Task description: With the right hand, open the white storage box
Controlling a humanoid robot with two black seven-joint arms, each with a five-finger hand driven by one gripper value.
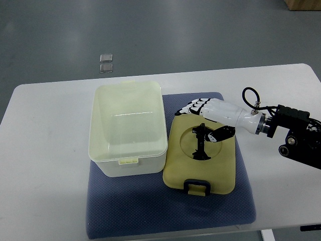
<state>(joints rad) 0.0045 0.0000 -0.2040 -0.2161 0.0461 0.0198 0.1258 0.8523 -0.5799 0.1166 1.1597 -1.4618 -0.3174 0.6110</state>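
The white storage box (128, 128) stands open on a blue mat (170, 206), left of centre, with nothing visible inside. Its yellowish lid (200, 165) lies flat on the mat right beside the box, outer side up, with a dark latch at its near edge and a dark handle part in the middle. My right hand (200, 118) reaches in from the right and hovers over the lid's far edge. Its fingers (193, 108) are stretched out toward the box and hold nothing, and the thumb (220, 134) hangs over the lid's middle.
The mat lies on a white table (45, 150) with rounded corners. Two small clear squares (106, 63) lie on the grey floor beyond the table's far edge. A brown object shows at the top right corner.
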